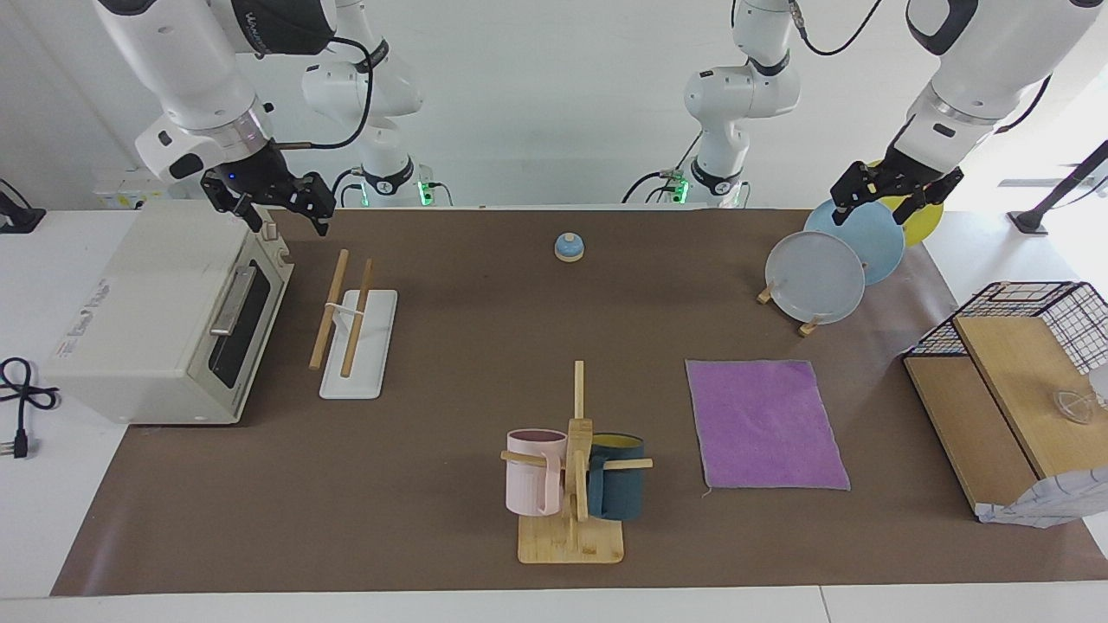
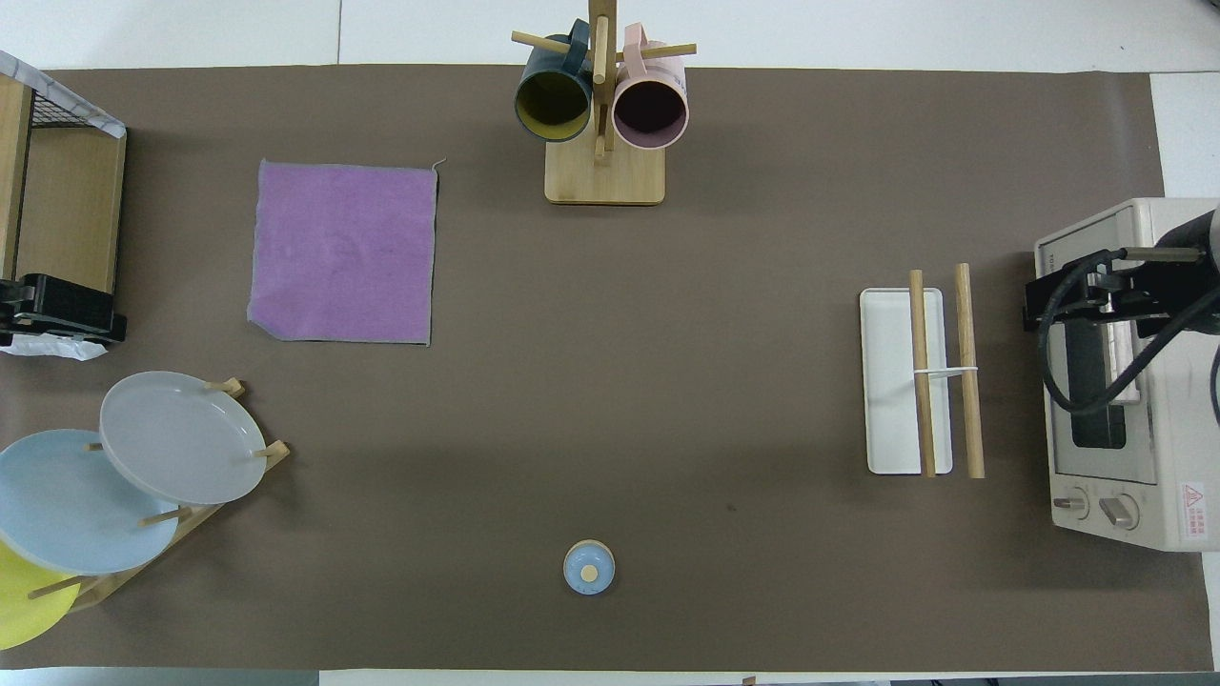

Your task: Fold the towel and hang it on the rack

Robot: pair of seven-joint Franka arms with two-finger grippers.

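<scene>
So from my seat, the towel (image 1: 765, 424) is lying flat and unfolded, purple face up, on the brown surface (image 1: 450, 363) toward the left arm's end, farther from the robots than the plate holder (image 1: 786, 311). The left end effector (image 1: 892, 197) hangs up over those plates with its fingers spread apart and nothing in them, well apart from the towel. The right end effector (image 1: 279, 208) is at the other end, up over the toaster oven (image 1: 164, 311), fingers also apart and holding nothing. The rack (image 1: 353, 322) sits just beside the oven's door side: two pale wooden rods, parallel, raised over a flat white rectangular base. The towel looks soft and fuzzy with a thin stitched edge, roughly square. Between towel and rack there's a wooden mug stand (image 1: 573, 484) with a pink mug (image 1: 535, 472) and a dark blue mug (image 1: 616, 476) hanging on its pegs, and a small blue bell (image 1: 569, 247) closer to the robots. A wire basket on a wooden shelf (image 1: 1013, 381) sits past the towel at the left arm's end.
</scene>
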